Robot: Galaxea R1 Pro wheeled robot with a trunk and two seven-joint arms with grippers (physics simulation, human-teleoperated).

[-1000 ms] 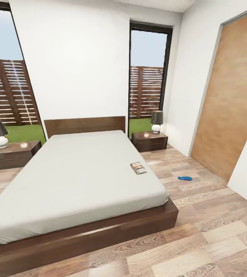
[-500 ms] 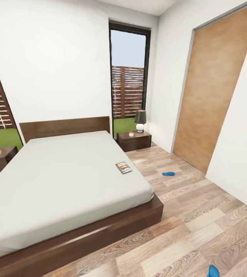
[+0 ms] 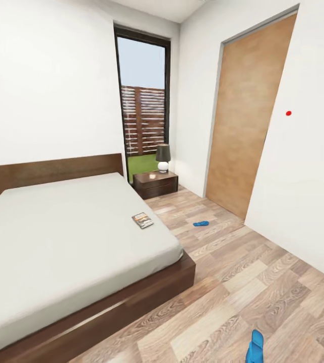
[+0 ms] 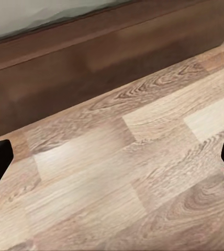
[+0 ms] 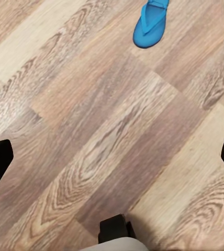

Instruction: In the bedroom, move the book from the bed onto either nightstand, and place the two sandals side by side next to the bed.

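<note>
a: where do the task's things lie just now?

b: the book [image 3: 142,220] lies flat on the bed [image 3: 56,237], near the mattress edge that faces the open floor. one sandal [image 3: 200,223] is on the planks between the bed and the wooden door [image 3: 245,126], and the other sandal [image 3: 255,346] is close in, at the robot's right.

a: which arm is better placed for the near one?

b: the right, i'd judge. in the right wrist view that sandal [image 5: 151,22] sits well ahead of the right gripper [image 5: 112,157], out beyond the fingertips, its long axis roughly along the reach with a slight tilt.

a: and the jaws?

b: spread wide on both arms, holding nothing. the left gripper [image 4: 112,157] hangs over bare floor beside the dark bed frame [image 4: 91,68].

a: the nightstand?

b: the nightstand [image 3: 155,184] stands by the headboard under a lamp [image 3: 163,158], beyond the book.
</note>
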